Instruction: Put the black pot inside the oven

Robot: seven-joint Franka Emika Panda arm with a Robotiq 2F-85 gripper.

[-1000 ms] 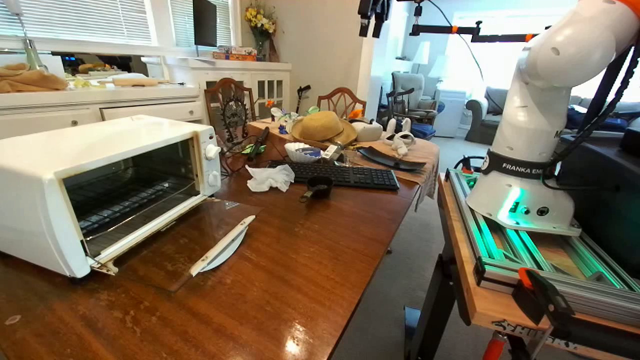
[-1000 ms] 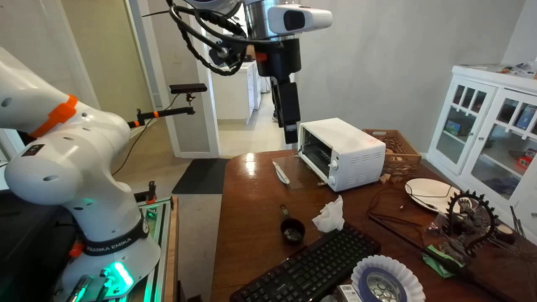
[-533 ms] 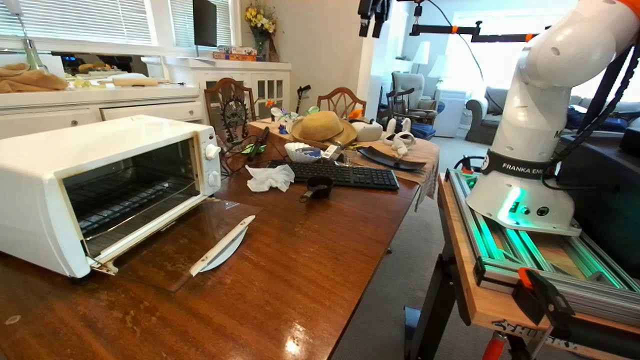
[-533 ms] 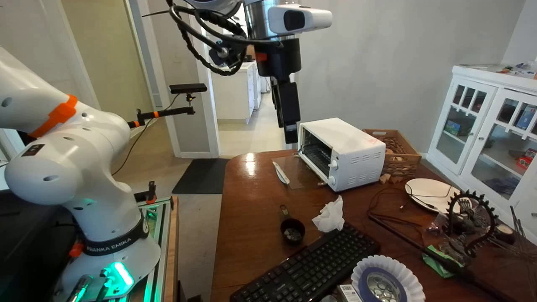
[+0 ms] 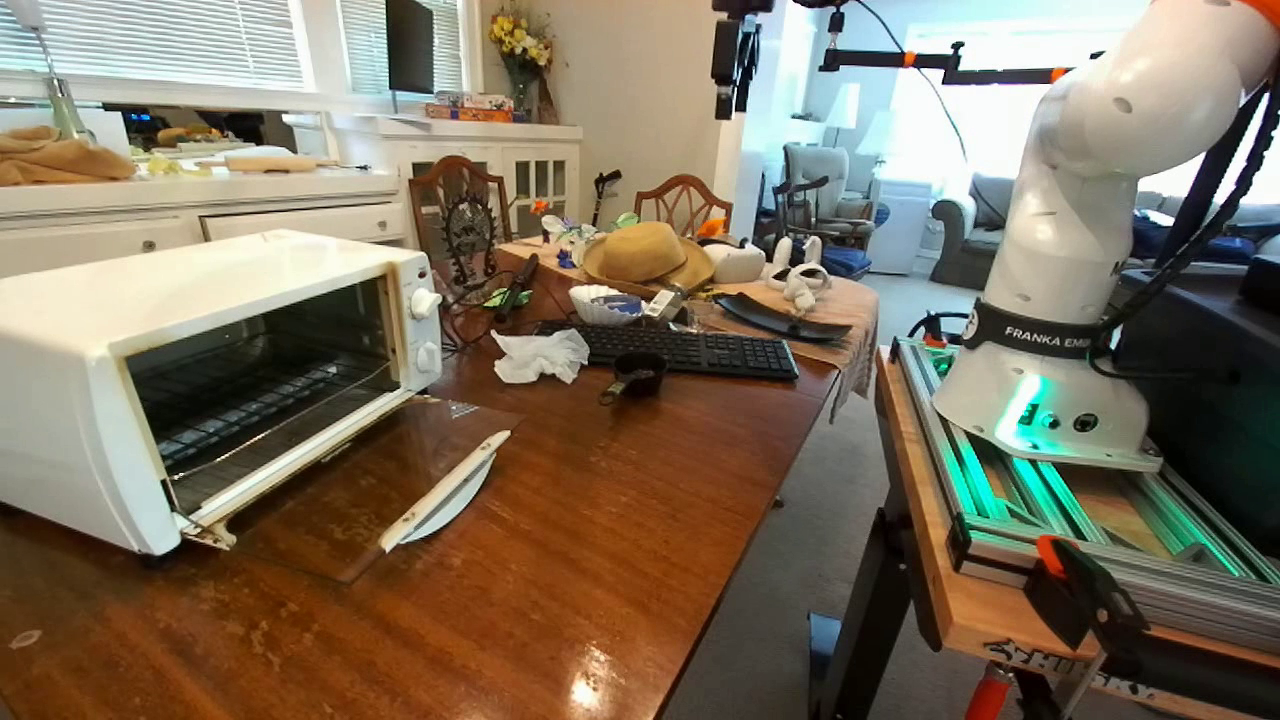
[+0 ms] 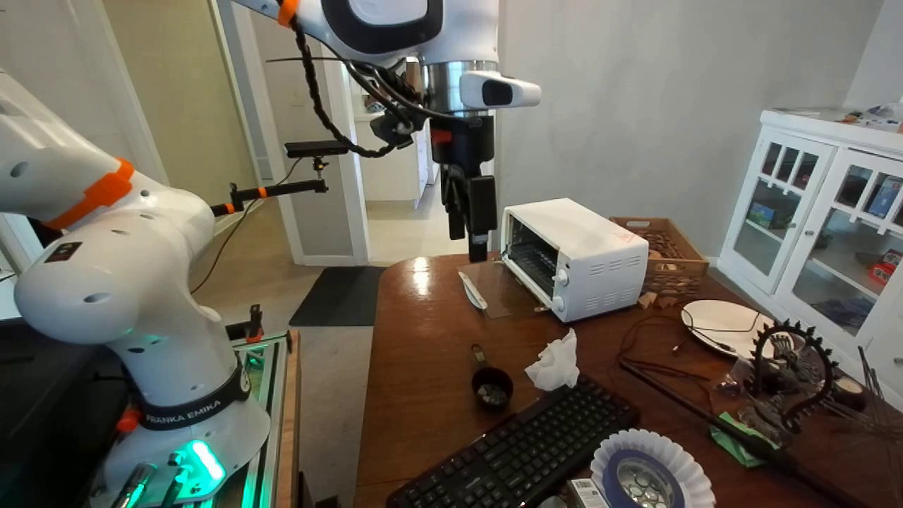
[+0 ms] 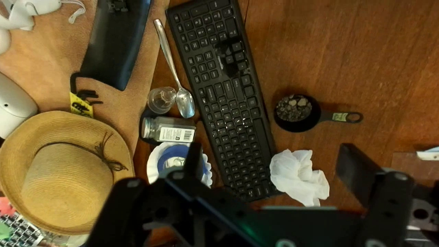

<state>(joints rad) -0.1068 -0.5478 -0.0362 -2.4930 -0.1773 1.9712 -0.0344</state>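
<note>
Step in hand, I judge: approach. My gripper [image 7: 271,156] hangs spread, unloaded. The black pot [image 7: 312,116] sits near the robot-side edge of the table [image 6: 423,353]; next, I should descend, aligned to its handle [image 7: 340,117].

I have free approach to the black pot [image 7: 313,118] from above and along its handle [image 7: 339,117], where bare tabletop [image 5: 590,550] extends toward the oven door [image 5: 400,480]. The keyboard [image 7: 224,99] obstructs the side opposite the handle, and the crumpled tissue [image 7: 300,176] lies near one flank. I have access to the oven [image 5: 200,290] through its front opening, above the lowered door; the wire rack [image 5: 255,405] bounds that space below.
</note>
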